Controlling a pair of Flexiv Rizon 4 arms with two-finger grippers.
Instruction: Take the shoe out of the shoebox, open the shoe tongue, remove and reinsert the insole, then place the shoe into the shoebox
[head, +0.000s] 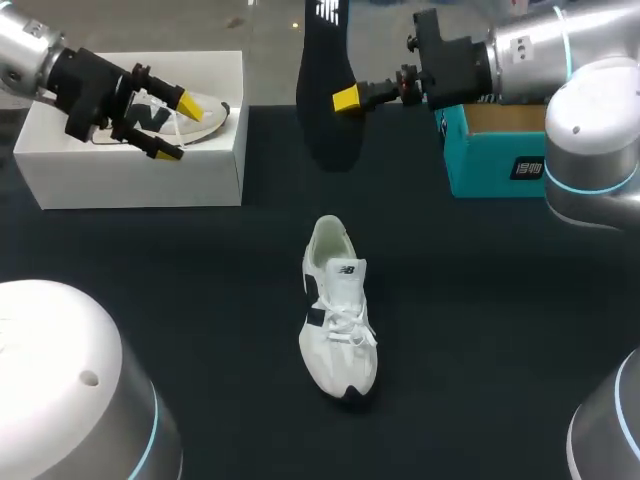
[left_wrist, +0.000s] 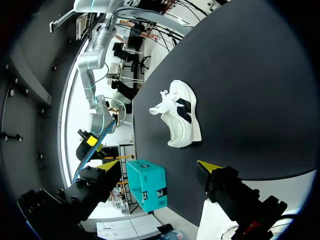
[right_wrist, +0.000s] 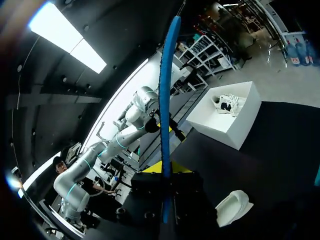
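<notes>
In the head view, the white low-top sneaker with black trim (head: 338, 312) stands mid-table, outside the open white cardboard shoebox (head: 130, 172). My left fingers (head: 186, 103) hang spread over that box, and my right fingers (head: 346, 98) pinch the long black insole (head: 322, 70) upright. The left wrist view shows the sneaker (left_wrist: 181, 116) well ahead of the spread fingers (left_wrist: 206, 166). In the right wrist view I see the insole (right_wrist: 165, 90) edge-on, clamped, with the shoebox (right_wrist: 220, 131) beyond.

Robotics lab, left arm (head: 28, 48) and right arm (head: 530, 45) at a black table (head: 200, 300)
</notes>
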